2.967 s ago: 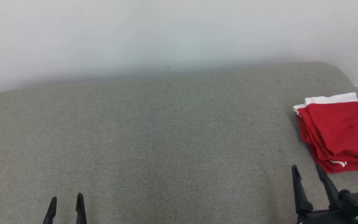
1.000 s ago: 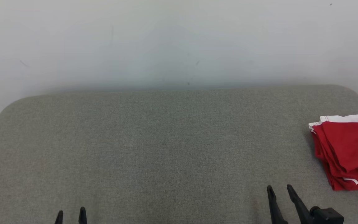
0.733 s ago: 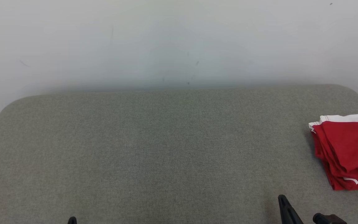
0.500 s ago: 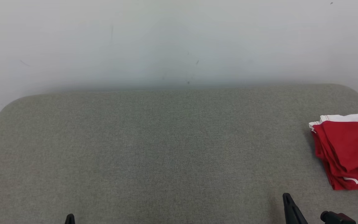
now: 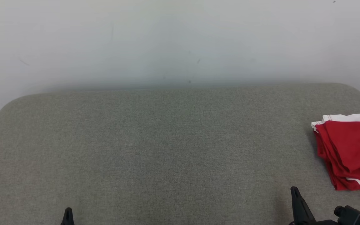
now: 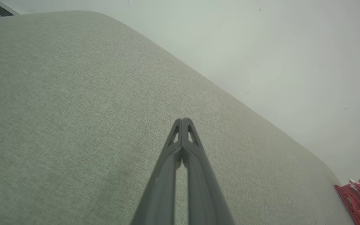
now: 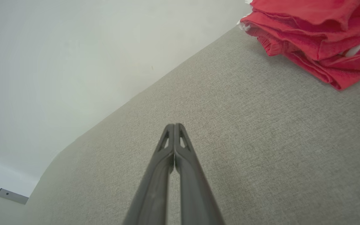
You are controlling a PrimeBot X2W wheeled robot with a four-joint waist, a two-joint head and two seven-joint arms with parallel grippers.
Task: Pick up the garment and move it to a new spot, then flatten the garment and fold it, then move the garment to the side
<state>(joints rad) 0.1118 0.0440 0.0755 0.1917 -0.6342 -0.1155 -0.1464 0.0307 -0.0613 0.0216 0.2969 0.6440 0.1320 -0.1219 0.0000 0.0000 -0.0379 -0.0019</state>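
1. Garment (image 5: 350, 150): you have one red piece, folded into a stack of several layers. A white band runs along its far edge and a small white mark shows near its front edge. It lies flat at the cushion's right edge, about midway between the far and front edges. The head view's right border cuts it off.
2. Cushion (image 5: 167, 140): grey woven fabric with rounded far corners. Its far edge meets the wall. It carries the garment.
3. Wall (image 5: 167, 40): pale and plain, with a few small dark specks. It stands behind the cushion.
4. Left gripper (image 5: 67, 215): you see its dark tip at the cushion's front edge, towards the left. It is well apart from the garment. In the left wrist view its two fingers (image 6: 195, 175) are pressed together tip to tip above bare fabric, so count this claw as closed.
5. Right gripper (image 5: 295, 192): it sits at the front edge towards the right, left of the garment and nearer to you. It is near the garment but not touching it. In the right wrist view its fingers (image 7: 187, 178) meet at the tips over bare cushion, so this claw is closed too. The garment's layered edge lies beyond them at the upper right.
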